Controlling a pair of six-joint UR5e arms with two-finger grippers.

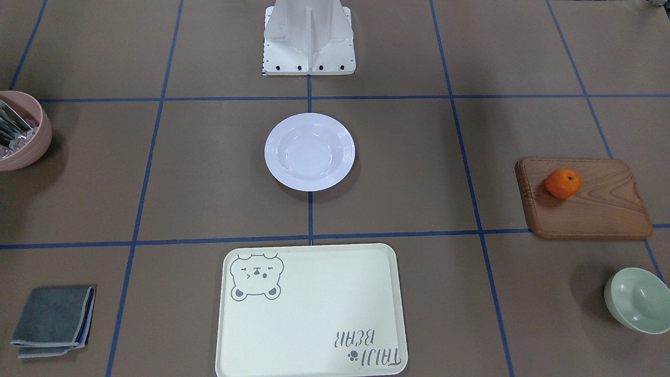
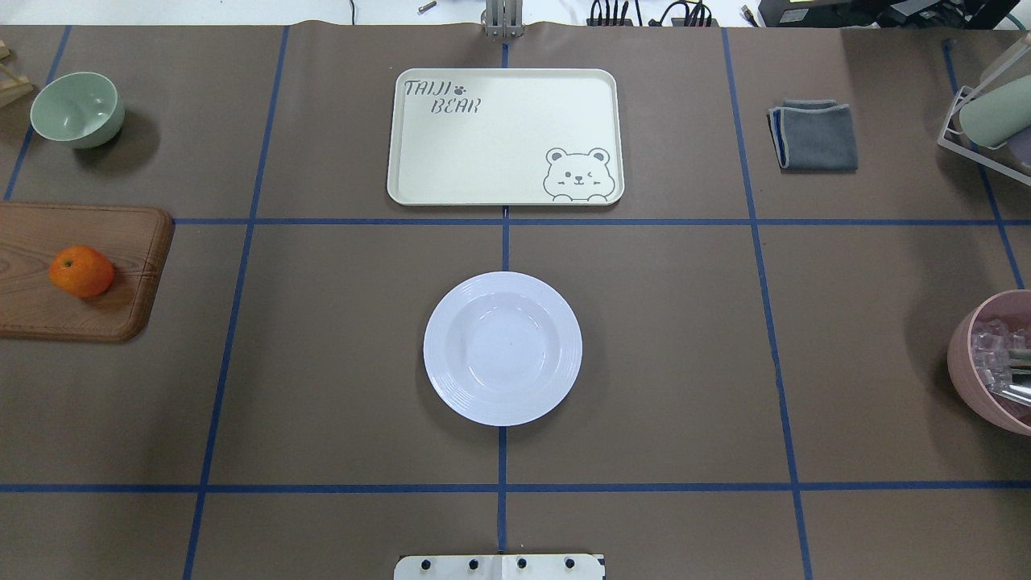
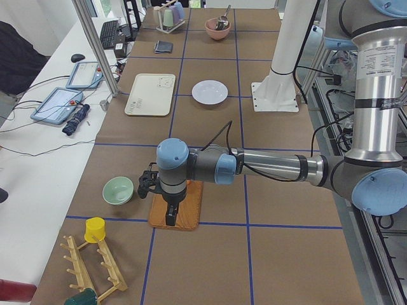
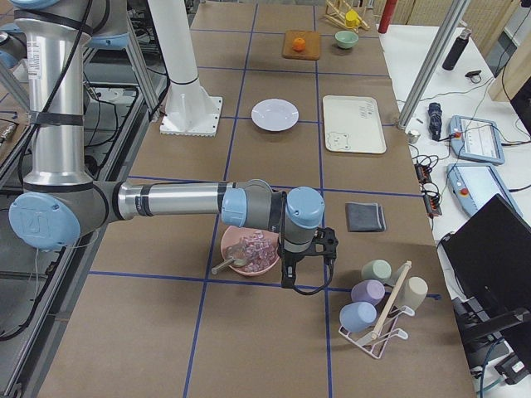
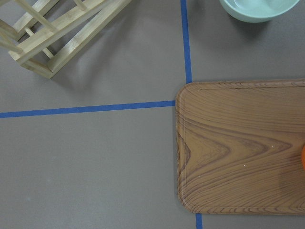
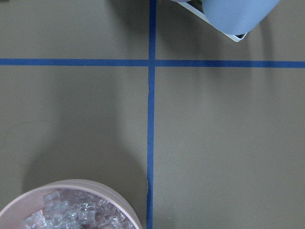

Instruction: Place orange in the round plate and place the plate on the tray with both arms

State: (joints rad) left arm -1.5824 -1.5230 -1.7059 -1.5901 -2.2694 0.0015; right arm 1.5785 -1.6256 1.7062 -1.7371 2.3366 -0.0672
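Observation:
The orange [image 1: 563, 183] sits on a brown wooden board [image 1: 596, 209] at the table's left end, also seen as the orange [image 2: 80, 271] from overhead. An empty white round plate [image 2: 503, 348] rests at the table's centre, in front of the robot base. Beyond it lies the cream bear tray [image 2: 499, 145], bare. My left gripper [image 3: 149, 184] hovers over the board's outer end, near the orange; whether it is open or shut I cannot tell. My right gripper [image 4: 325, 242] hangs beside the pink bowl at the other end; it is open.
A pale-green bowl [image 2: 77, 109] stands beyond the board. A pink bowl [image 2: 991, 362] with clear cubes and a utensil sits at the right end, and a folded grey cloth [image 2: 813, 135] lies right of the tray. A cup rack [image 4: 377, 307] and a wooden rack [image 3: 95, 267] occupy the table's ends.

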